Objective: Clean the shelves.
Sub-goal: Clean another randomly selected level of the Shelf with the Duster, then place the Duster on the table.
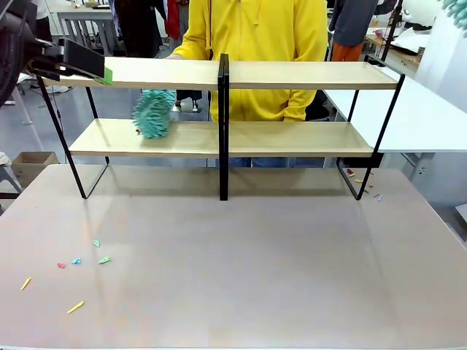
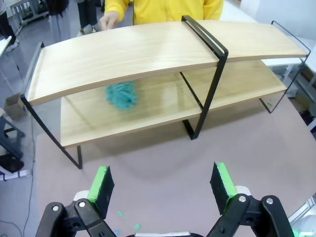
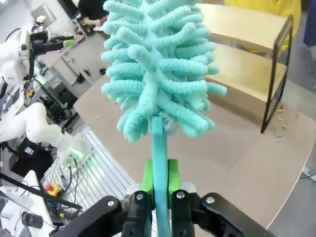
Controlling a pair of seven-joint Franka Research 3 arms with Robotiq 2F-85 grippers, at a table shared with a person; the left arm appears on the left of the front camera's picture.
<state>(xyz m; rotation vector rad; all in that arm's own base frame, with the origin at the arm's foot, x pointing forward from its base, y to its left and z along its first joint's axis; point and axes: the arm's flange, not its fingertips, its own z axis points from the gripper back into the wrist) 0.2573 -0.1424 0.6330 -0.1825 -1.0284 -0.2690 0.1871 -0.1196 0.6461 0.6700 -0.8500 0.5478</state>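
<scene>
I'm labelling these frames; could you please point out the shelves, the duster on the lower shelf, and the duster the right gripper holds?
shelves (image 1: 292, 74): front view, top board.
lower-shelf duster (image 1: 154, 114): front view, fluffy head.
held duster (image 3: 160, 64): right wrist view, head.

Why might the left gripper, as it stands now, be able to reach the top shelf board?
Probably yes: the left gripper is open and holds nothing, and the top board ahead of it lies bare. The person's duster works the lower board, out of the way.
</scene>
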